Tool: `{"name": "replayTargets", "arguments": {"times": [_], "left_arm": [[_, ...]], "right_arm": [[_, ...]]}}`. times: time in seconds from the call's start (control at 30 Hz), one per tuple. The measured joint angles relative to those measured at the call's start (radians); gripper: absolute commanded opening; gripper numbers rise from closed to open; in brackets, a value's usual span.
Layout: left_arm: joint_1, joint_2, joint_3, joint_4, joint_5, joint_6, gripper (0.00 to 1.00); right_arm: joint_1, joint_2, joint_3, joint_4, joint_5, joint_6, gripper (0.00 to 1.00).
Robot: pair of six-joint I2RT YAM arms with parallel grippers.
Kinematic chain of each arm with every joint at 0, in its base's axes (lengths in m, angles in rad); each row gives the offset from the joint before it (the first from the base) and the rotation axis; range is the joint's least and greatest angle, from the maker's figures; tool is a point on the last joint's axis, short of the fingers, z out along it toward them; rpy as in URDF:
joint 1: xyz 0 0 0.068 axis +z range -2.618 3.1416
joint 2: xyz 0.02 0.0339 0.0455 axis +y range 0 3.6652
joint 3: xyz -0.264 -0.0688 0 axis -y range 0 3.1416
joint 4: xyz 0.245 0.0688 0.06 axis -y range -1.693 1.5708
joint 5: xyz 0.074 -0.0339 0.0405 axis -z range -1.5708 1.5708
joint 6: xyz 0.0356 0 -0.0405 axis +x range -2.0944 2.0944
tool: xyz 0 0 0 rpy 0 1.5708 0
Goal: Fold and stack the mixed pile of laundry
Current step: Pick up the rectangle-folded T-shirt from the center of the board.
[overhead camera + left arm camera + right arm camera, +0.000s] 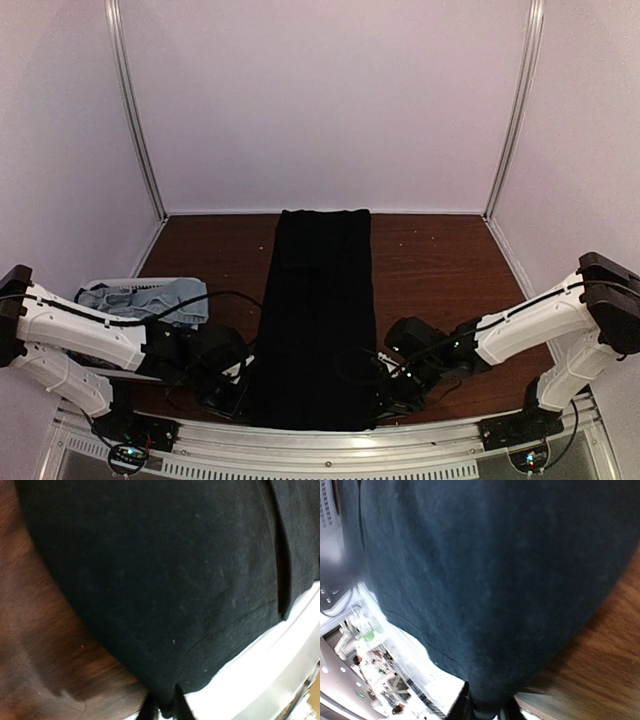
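A large black shirt [318,310] lies folded into a long strip down the middle of the brown table, from the back to the near edge. My left gripper [243,398] is shut on its near left corner; in the left wrist view the black cloth [165,590] is pinched between the fingers [166,711]. My right gripper [385,395] is shut on the near right corner; the right wrist view shows the cloth [490,580] bunched between its fingers [485,711]. Light-blue denim and grey garments [140,300] lie in the basket at the left.
A white slatted basket [112,284] stands at the left behind my left arm. The metal rail of the table's near edge [330,440] runs just below the shirt's hem. Pale lavender walls enclose the table at the back and sides.
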Motion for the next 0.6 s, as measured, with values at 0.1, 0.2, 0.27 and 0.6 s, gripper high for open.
{"name": "replayTargets", "arguments": {"times": [0.1,0.2,0.27,0.6], "left_arm": [[0.000,-0.008,0.000,0.010,0.002,0.007,0.00],[0.000,-0.039,0.000,0.006,0.003,0.006,0.00],[0.000,-0.077,0.000,-0.010,0.005,0.006,0.00],[0.004,-0.159,0.078,-0.108,0.023,0.016,0.00]], "right_arm": [[0.009,0.000,-0.001,-0.021,0.013,-0.002,0.00],[0.018,-0.013,0.002,-0.047,0.028,-0.006,0.00],[0.026,-0.039,0.001,-0.077,0.039,-0.002,0.00],[0.020,-0.210,0.019,-0.205,0.064,-0.005,0.00]]}}
